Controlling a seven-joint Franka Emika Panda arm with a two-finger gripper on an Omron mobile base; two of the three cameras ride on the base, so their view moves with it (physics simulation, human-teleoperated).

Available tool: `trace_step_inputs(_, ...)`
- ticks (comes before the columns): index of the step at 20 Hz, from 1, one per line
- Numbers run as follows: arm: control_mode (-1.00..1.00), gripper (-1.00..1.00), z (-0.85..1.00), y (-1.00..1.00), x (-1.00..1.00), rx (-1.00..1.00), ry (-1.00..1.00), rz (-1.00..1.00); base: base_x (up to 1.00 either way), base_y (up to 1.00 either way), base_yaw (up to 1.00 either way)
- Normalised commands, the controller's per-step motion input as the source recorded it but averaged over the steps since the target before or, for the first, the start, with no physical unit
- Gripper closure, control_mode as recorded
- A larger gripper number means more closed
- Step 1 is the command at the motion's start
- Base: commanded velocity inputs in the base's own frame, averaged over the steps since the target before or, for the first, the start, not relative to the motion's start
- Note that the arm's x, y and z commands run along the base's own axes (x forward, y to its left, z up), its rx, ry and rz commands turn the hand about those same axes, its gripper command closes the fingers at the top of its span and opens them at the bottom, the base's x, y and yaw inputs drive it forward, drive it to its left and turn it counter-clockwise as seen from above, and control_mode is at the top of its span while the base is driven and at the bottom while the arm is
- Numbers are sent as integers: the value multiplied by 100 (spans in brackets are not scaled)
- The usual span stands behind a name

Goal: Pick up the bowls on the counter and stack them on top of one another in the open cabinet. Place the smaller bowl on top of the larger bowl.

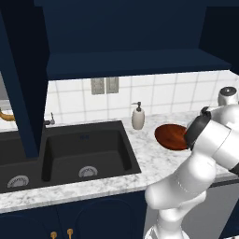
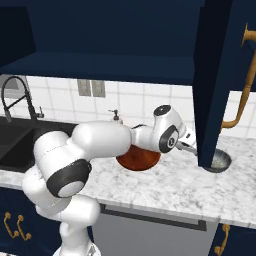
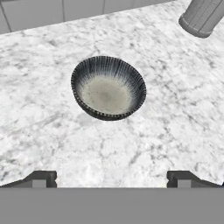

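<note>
The smaller bowl (image 3: 108,87), grey with a ribbed dark rim, sits upright on the marbled counter (image 3: 175,113), ahead of my gripper (image 3: 113,180) and lower. The gripper is open, its fingertips (image 3: 41,179) wide apart with nothing between them. In the right base view the hand (image 2: 192,148) reaches toward this bowl (image 2: 221,161), which is half hidden behind the navy door panel (image 2: 212,85). The larger bowl (image 1: 170,136), glossy red-brown, rests on the counter behind my arm, and its front edge (image 2: 140,160) peeks out below the forearm. The open cabinet's shelf (image 1: 135,63) hangs above.
A white soap dispenser (image 1: 138,116) stands by the tiled wall, left of the red-brown bowl. The black double sink (image 1: 88,149) lies further left, with a tap (image 2: 12,95). A grey cylinder (image 3: 201,17) stands on the counter beyond the grey bowl. Another door panel (image 1: 23,93) hangs over the sink.
</note>
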Motion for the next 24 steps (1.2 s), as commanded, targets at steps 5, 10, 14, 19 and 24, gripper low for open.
trace_step_inputs(5, -100, -100, -14, -23, 42, 0, 14, 2, 0, 0, 0)
trace_step_inputs(10, -100, -100, -17, -20, 37, 0, 6, 0, 0, 0, 0)
trace_step_inputs(14, -100, -100, -29, -23, 28, 3, 2, 0, 0, 0, 0)
trace_step_inputs(19, -100, -100, -12, -15, 14, 3, 7, 0, 0, 0, 0)
trace_step_inputs(24, -100, -100, -31, -14, 15, 0, 8, 0, 0, 0, 0)
